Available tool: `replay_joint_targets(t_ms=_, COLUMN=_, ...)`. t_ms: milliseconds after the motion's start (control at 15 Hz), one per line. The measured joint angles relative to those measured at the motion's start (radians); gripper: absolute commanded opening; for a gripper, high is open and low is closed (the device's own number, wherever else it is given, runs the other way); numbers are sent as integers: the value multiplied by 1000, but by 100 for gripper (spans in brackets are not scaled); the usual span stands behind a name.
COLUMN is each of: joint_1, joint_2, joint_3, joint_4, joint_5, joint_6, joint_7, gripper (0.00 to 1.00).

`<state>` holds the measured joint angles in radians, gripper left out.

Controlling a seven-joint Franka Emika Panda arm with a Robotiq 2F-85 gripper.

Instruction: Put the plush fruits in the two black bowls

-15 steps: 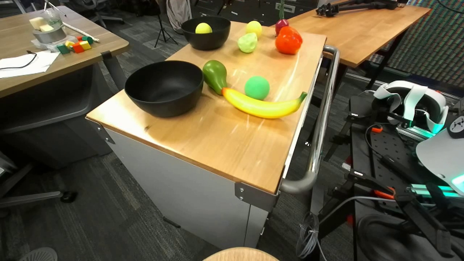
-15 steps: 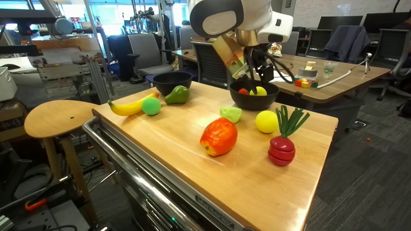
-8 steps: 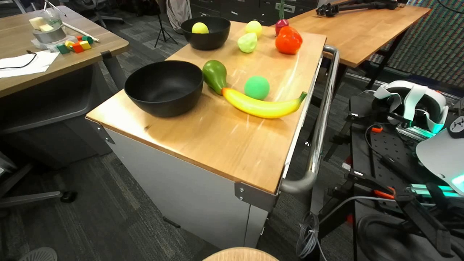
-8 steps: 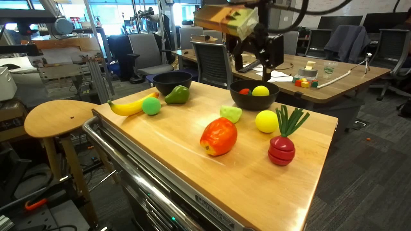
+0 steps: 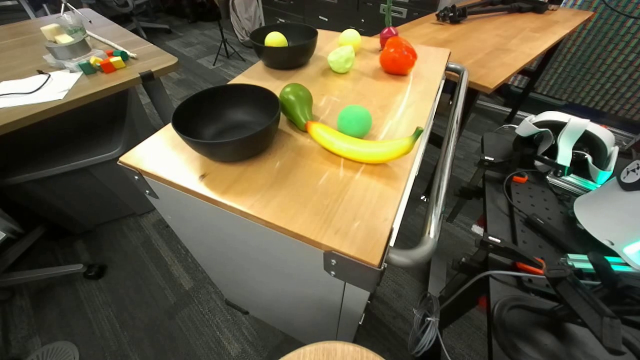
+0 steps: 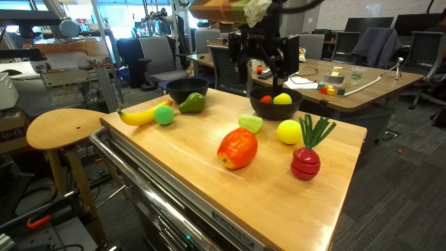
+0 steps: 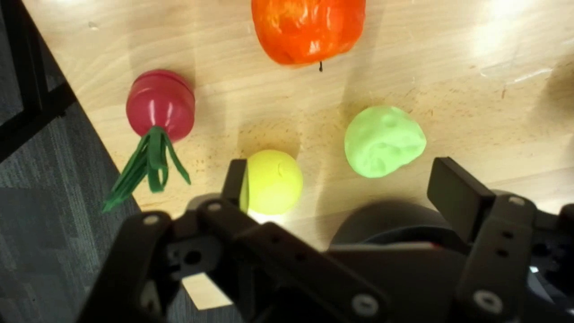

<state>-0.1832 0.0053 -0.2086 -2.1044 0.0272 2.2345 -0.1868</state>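
An exterior view shows you a red fruit (image 6: 266, 99) and a yellow fruit (image 6: 282, 99) in one black bowl (image 6: 275, 111), by the desk (image 6: 195, 150) edge opposite the handle (image 6: 148, 190); your claw (image 7: 343, 186), fingers (image 7: 461, 197) spread wide, hides much of that bowl in the wrist view. An exterior view shows the bare floor of the other black bowl (image 5: 222, 120) near a corner, the banana (image 5: 370, 151) near the handle.

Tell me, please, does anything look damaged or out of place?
Two things: the pale green lump looks dented and uneven, though whether it is damaged I cannot tell; and a small orange piece lies alone on the carpet.
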Motion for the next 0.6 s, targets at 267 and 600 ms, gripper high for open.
replay_joint_targets(t_ms=267, joint_1=0, joint_2=92, joint_3=6, joint_4=-1, joint_5=1, joint_6=-15, joint_7=0, gripper=100)
replay_joint_targets(t_ms=600, joint_1=0, joint_2=141, joint_3=26, joint_4=31, joint_5=1, joint_6=-99, joint_7=3, gripper=100)
